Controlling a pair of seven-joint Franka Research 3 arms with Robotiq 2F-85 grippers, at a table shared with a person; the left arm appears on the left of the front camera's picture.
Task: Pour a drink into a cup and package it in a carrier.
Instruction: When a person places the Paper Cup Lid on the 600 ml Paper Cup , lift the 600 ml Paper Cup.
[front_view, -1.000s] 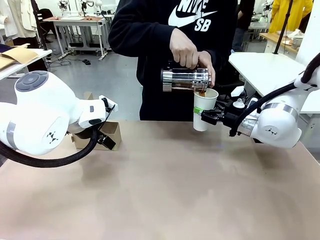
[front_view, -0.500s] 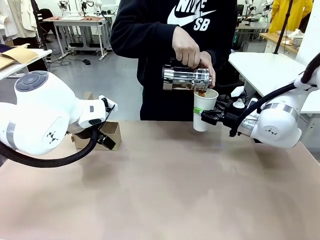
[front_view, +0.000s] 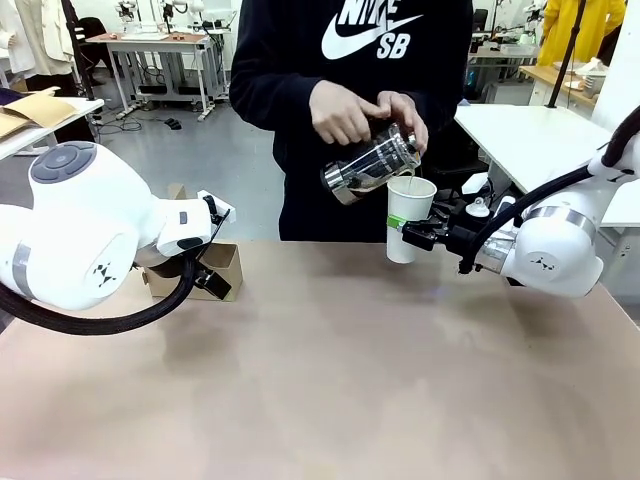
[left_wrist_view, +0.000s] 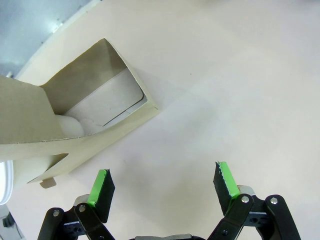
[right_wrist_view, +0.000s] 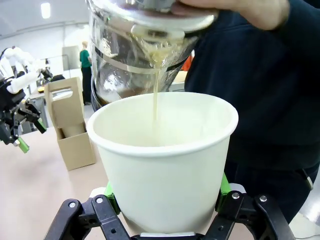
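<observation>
My right gripper is shut on a white paper cup, holding it upright above the table's far edge. In the right wrist view the green pads press both sides of the cup. A person holds a clear jar slanted over the cup with both hands. From the jar a thin stream of the drink falls into the cup. The brown cardboard carrier stands at the far left. My left gripper hangs open just beside the carrier, holding nothing.
The person stands at the table's far side, behind the cup. A white side table is at the right. The tan tabletop stretches bare between the two arms.
The person has turned the jar from level to slanted, its left end now lower. Both arms and the cup have stayed still.
</observation>
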